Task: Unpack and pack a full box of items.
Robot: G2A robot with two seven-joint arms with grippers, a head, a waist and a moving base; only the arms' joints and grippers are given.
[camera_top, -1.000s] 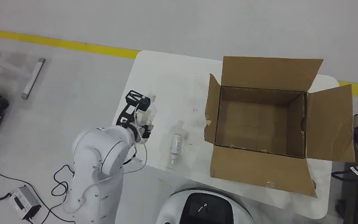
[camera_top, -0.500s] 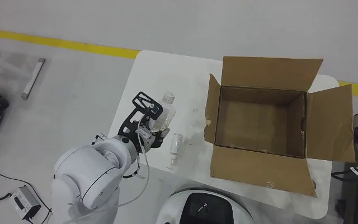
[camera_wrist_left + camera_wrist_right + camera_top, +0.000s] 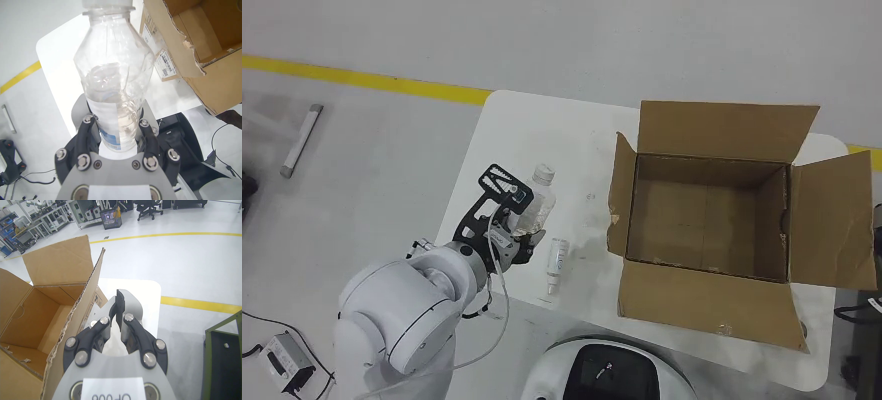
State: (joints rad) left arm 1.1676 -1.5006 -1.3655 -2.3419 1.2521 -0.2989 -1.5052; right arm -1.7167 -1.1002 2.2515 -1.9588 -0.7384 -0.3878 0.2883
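The left gripper (image 3: pixel 115 123) is seen clamped on the lower, labelled part of a clear plastic water bottle (image 3: pixel 113 72), with one finger pressed to each side. The right gripper (image 3: pixel 117 306) is seen with its pads pressed together and nothing between them, near a side flap of the open cardboard box (image 3: pixel 727 128).

The bottle is transparent and ribbed. It is topped with a white cap (image 3: pixel 543 174) and wrapped in a white label with a blue band. In the top view it is held over the left part of the white table (image 3: pixel 532 120), at 9 o'clock from the box and well apart from it. Its long axis runs from 7 to 1 o'clock, with the cap pointed to 1 o'clock.

A small white bottle (image 3: pixel 556 258) is laid flat at 5 o'clock from it, near but apart, lengthwise from 12 to 6 o'clock.
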